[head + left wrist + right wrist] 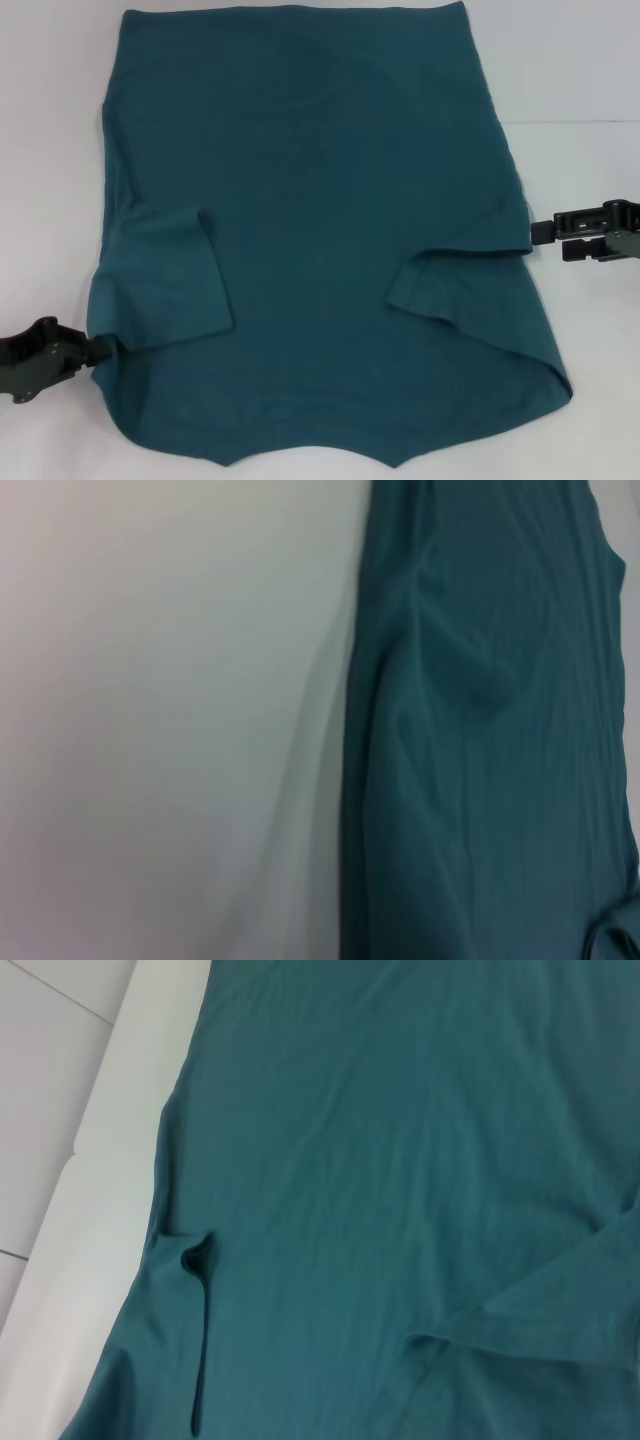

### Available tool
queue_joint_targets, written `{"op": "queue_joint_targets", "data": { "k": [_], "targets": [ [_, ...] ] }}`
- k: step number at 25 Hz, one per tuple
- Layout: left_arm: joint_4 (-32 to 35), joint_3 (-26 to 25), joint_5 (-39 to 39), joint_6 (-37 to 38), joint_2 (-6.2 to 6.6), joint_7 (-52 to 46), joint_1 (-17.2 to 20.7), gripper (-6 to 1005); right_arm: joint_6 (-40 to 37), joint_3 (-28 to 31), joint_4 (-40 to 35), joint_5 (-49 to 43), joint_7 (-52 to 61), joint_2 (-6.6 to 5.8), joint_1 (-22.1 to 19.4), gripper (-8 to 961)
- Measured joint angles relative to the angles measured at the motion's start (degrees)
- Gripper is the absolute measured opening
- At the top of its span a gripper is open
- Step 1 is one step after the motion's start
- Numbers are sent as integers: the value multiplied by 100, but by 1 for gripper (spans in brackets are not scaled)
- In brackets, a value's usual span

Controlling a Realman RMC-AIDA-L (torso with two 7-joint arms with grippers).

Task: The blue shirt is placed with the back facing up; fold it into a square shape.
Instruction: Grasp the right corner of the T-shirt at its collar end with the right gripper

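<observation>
Head view, blue shirt [320,220] flat on the white tabletop [580,60], both sleeves folded in, left tool [98,347] pinching its near left edge, right tool [537,232] hovering by its right edge, fingers open

A plain white table [570,60] carries the scene. In the head view its bare surface shows along the left edge, at the far right corner, and in narrow strips along the near edge. A faint straight line crosses the surface on the right side. In the left wrist view the same smooth white top [170,720] fills about half the picture, softly shaded. In the right wrist view the table's white edge [110,1160] runs diagonally, and beyond it lies a pale grey tiled floor [45,1080] with thin seams.
</observation>
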Motion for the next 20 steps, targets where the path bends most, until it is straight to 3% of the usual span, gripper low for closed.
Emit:
{"op": "queue_joint_targets", "data": {
  "k": [9,12,17,20],
  "targets": [
    [228,248,95,-1,7,19,17,46,0,43,0,0,0,-7,-2,768],
    [233,251,260,-24,3,-28,3,259,0,63,0,0,-3,-7,-6,768],
    [234,253,282,-98,-18,-43,-38,507,0,81,0,0,-5,-7,-9,767],
    [227,254,288,-133,-22,-58,-73,565,0,98,0,0,-6,-10,-13,766]
  ]
}}
